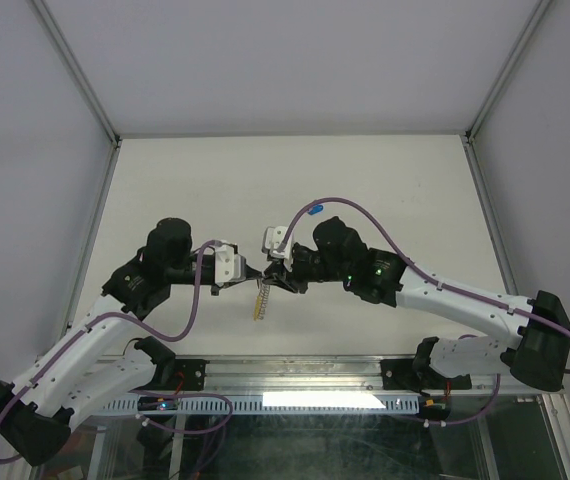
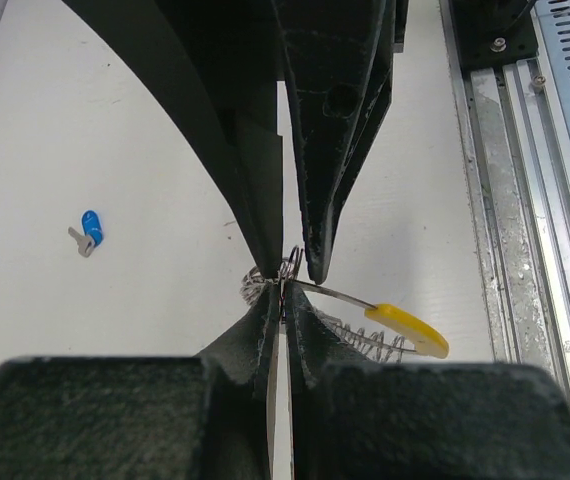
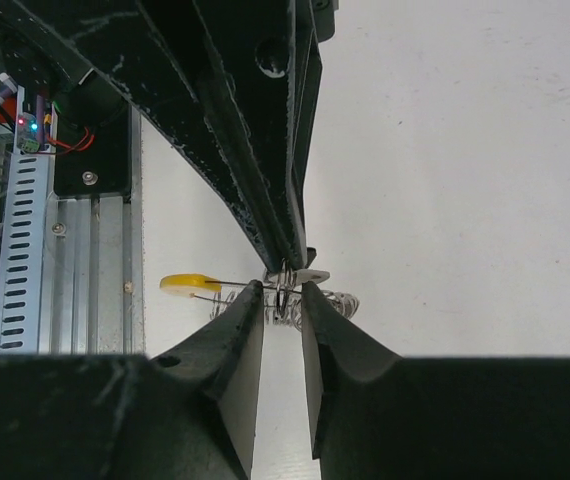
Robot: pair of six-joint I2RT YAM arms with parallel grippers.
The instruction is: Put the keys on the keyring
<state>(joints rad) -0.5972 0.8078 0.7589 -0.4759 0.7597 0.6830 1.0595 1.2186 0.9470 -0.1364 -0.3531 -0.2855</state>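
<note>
The keyring [image 2: 365, 338] is a silvery coil with a yellow segment [image 2: 410, 330]. It hangs above the table between the two arms [image 1: 260, 302]. My left gripper [image 2: 285, 300] is shut on its thin wire loop. My right gripper [image 3: 283, 296] faces it from the other side. Its jaws are open, with the wire loop [image 3: 283, 282] in the gap and a small silver key [image 3: 311, 275] just behind its fingertips. A blue-headed key [image 2: 90, 229] lies alone on the table [image 1: 314, 210], behind the right wrist.
The metal rail [image 2: 525, 250] and the arm bases run along the near edge of the white table [image 1: 385, 180]. A purple cable [image 1: 365, 212] arcs over the right arm. Frame posts stand at the far corners.
</note>
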